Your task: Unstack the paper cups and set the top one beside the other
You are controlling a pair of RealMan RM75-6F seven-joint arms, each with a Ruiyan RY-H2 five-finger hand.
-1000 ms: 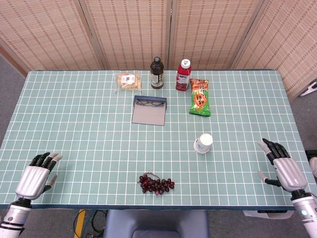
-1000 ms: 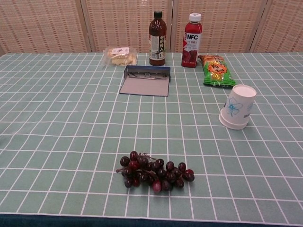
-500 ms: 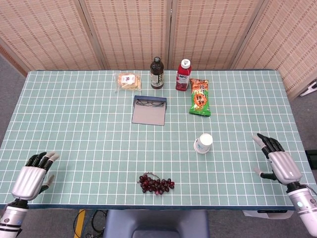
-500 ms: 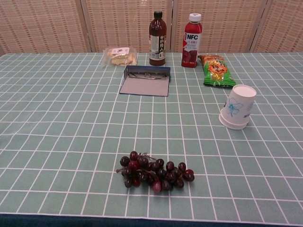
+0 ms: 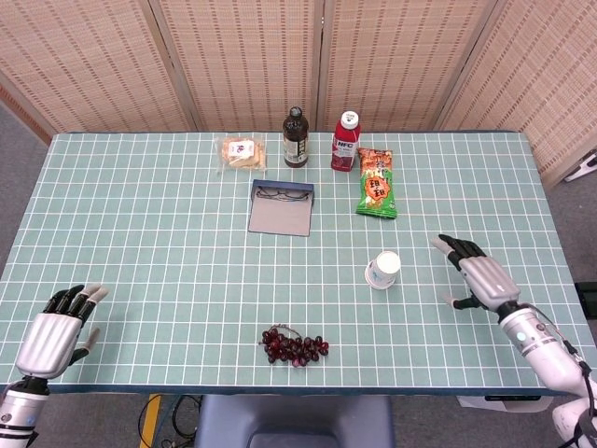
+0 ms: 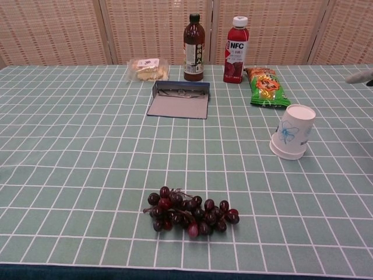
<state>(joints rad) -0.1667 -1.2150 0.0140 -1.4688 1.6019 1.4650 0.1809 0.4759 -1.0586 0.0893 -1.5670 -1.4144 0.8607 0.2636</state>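
White paper cups (image 5: 382,269), smooth and tapered with a blue flower print, sit mouth-down on the green gridded desk (image 5: 140,233), right of centre. They are nested so closely they look like one cup. Near them lies a glossy cluster of dark grapes (image 5: 294,345). The right hand (image 5: 478,276), metallic with dark fingers spread and empty, has moved in from the right edge toward the cups since earlier. The left hand (image 5: 56,327) rests open and empty at the near left corner.
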